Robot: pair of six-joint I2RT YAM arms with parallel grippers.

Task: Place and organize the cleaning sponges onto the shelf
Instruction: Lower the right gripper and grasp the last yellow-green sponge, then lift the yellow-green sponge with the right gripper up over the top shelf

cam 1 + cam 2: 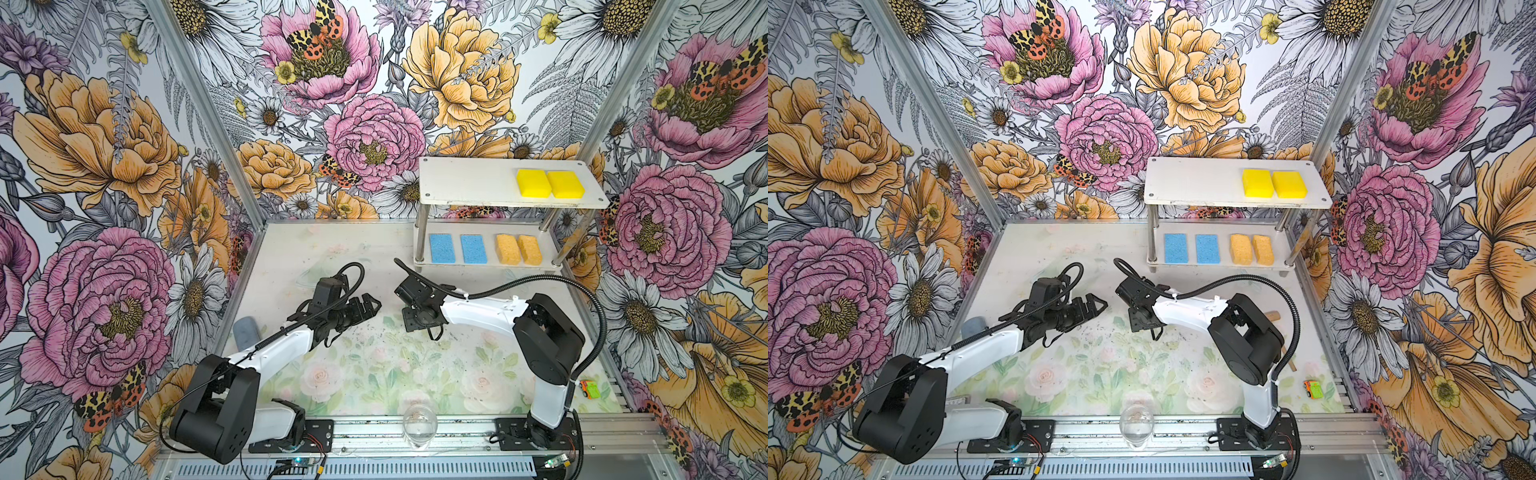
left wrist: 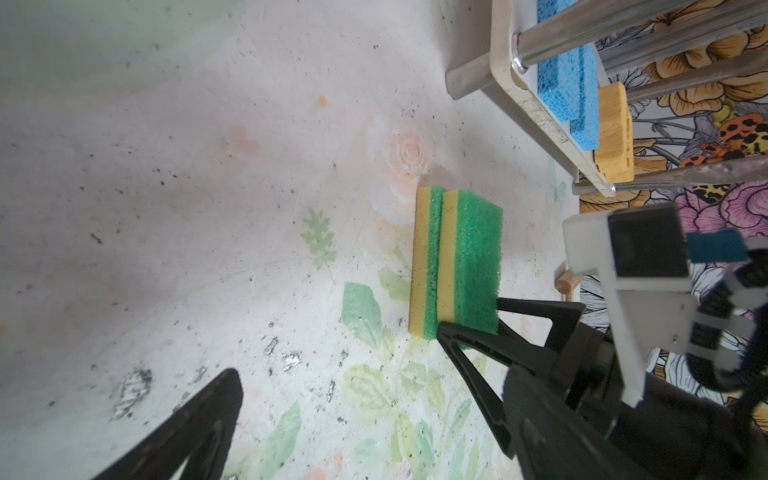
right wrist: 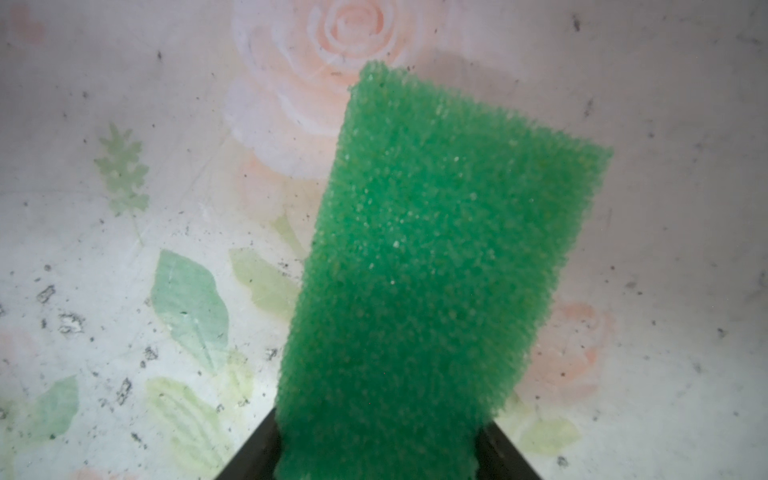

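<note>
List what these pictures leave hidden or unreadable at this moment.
Both top views: the right arm hides the upper green sponge and the lower green sponge.
Right wrist view: the upper one covers the lower green sponge; the left wrist view shows only its edge.
A top view: the right arm hides most of a wooden object, unidentifiable.
Both top views: the left arm partly hides the grey cylinder.

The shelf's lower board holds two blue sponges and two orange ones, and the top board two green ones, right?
Not quite. Both top views show bright yellow sponges on the top board, not green ones. The blue sponges and orange ones lie on the lower board, as you said.
</note>
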